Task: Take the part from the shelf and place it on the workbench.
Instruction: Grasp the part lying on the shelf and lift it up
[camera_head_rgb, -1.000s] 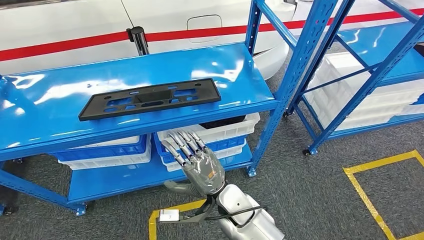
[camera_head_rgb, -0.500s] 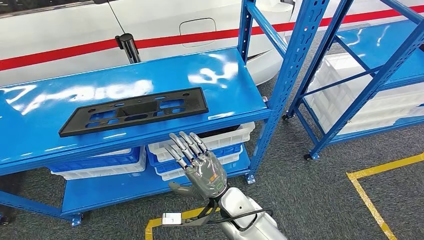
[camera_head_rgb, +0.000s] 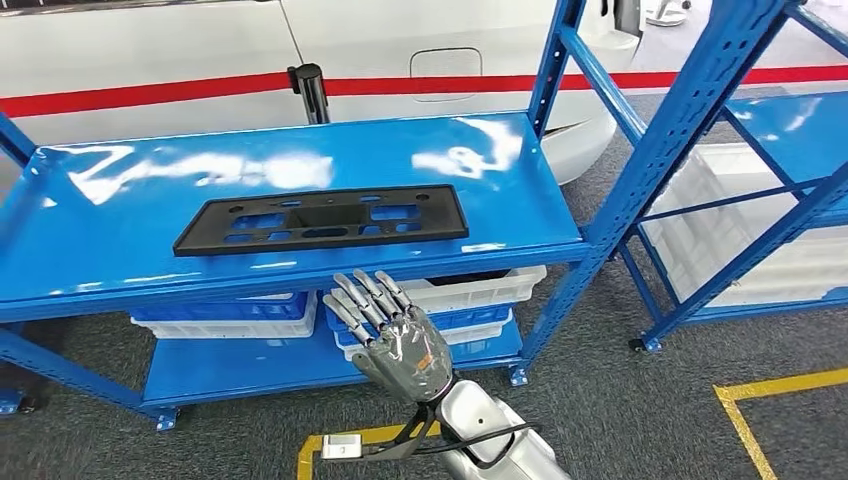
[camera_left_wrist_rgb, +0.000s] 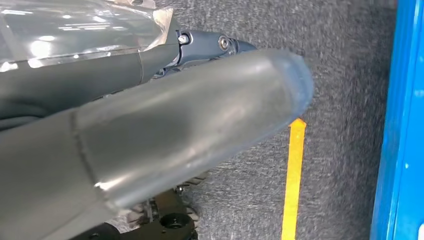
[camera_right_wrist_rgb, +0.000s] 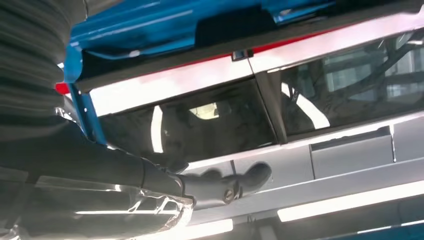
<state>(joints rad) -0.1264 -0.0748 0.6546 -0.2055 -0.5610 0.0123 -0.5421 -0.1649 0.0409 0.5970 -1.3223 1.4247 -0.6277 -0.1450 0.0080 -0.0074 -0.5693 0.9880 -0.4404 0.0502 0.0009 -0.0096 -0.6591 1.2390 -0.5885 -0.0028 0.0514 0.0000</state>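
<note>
We see the shelf (camera_head_rgb: 120, 215) as blue painted metal, glossy enough to mirror the lights. The part (camera_head_rgb: 320, 218) on it looks like matt black plastic. Below sit smooth white plastic bins (camera_head_rgb: 480, 290). The floor (camera_head_rgb: 620, 410) is rough grey carpet. Our right hand (camera_head_rgb: 395, 340) looks like shiny silvery-grey metal and plastic.

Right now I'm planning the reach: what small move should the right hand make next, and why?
Probably raise the right hand above the shelf edge and forward toward the black part. The hand is open, below the shelf's front lip, and the part lies flat, untouched.
</note>
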